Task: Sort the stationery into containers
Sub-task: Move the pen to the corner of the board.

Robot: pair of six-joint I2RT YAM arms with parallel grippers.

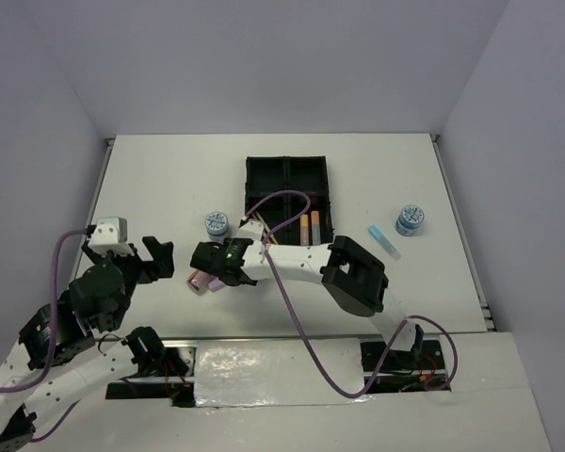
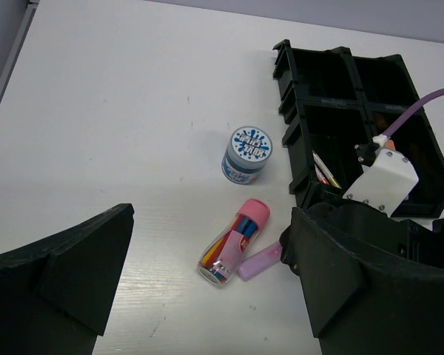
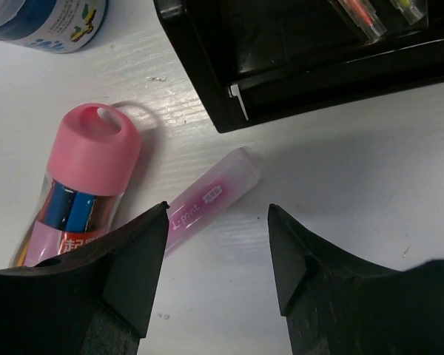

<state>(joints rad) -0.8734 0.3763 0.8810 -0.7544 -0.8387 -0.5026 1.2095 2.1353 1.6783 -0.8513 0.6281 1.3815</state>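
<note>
The black four-compartment tray (image 1: 249, 188) stands at mid table, with orange and yellow markers (image 1: 310, 227) in its near right compartment. A purple marker (image 3: 211, 196) lies on the table just in front of the tray wall (image 3: 200, 81). Beside it lies a clear pink-capped tube (image 3: 81, 177) of pens. My right gripper (image 3: 218, 222) is open, low over the purple marker, which lies mostly between its fingers with one end passing under one finger. My left gripper (image 2: 211, 222) is open and empty, raised to the left of the tube (image 2: 233, 244). The purple marker (image 2: 259, 260) also shows in the left wrist view.
One blue-white jar stands left of the tray, close to the tube. A second jar (image 1: 410, 219) and a blue marker (image 1: 384, 241) lie right of the tray. The right arm (image 1: 358, 273) stretches across the front of the table.
</note>
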